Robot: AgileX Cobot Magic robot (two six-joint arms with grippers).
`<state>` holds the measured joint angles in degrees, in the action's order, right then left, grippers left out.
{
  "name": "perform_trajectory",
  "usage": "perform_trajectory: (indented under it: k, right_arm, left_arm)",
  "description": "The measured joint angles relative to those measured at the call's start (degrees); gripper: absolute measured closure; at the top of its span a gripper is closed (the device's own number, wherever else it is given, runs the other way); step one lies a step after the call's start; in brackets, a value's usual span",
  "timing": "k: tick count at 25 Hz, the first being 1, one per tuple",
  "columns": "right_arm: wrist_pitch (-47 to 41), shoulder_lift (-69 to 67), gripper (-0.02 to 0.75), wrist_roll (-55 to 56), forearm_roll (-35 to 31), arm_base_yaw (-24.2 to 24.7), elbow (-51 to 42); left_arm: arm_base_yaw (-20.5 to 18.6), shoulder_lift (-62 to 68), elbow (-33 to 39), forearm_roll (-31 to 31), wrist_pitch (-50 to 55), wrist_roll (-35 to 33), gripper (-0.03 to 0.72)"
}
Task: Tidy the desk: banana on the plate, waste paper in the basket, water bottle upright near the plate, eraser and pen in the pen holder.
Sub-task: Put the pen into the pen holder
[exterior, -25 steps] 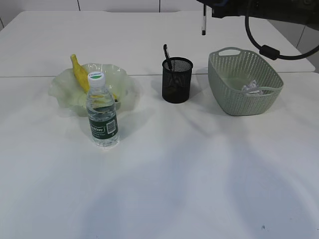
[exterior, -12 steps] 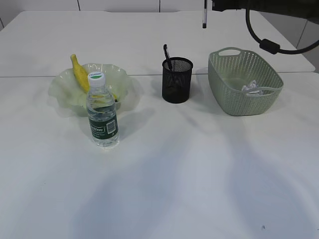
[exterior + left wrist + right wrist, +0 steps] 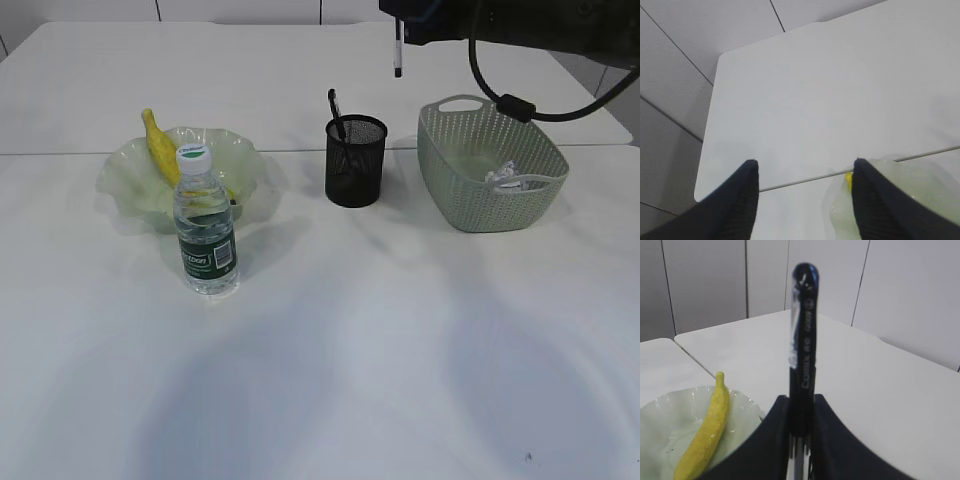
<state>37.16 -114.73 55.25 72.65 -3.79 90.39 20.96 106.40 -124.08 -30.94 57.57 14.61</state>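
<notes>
My right gripper [image 3: 399,22] hangs at the top of the exterior view, shut on a black pen [image 3: 398,55] that points straight down, above and a little right of the black mesh pen holder [image 3: 355,165]. Another pen [image 3: 335,108] stands in that holder. In the right wrist view the gripper [image 3: 801,401] pinches the pen [image 3: 803,335]. The banana [image 3: 158,147] lies on the pale green plate [image 3: 125,185]. The water bottle [image 3: 205,225] stands upright in front of it. Waste paper [image 3: 503,175] lies in the basket [image 3: 455,190]. My left gripper [image 3: 805,167] is open high in the air. The eraser is out of view.
A seam [image 3: 60,153] between two white tabletops runs behind the plate and holder. The right arm's cable [image 3: 520,103] loops above the basket. The left wrist view shows the far table's corner [image 3: 720,57] and the grey panels [image 3: 670,100] beyond it.
My right gripper has carried the pen a little to the left and slightly lower, closer to above the pen holder. Nothing on the table has moved.
</notes>
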Motion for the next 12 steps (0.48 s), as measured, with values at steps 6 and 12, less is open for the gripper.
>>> perform_trajectory:
  k: [6,12]
  right_arm:
    - [-0.6,-3.1,0.651,0.0,-1.8,0.0,3.5]
    - [-0.6,-6.9,0.651,0.0,-3.8,-0.4,8.0]
  left_arm:
    - [-1.0,0.0,0.0,0.0,0.1,0.0,0.27]
    - [-1.0,0.0,0.0,-0.3,0.1,0.0,0.275]
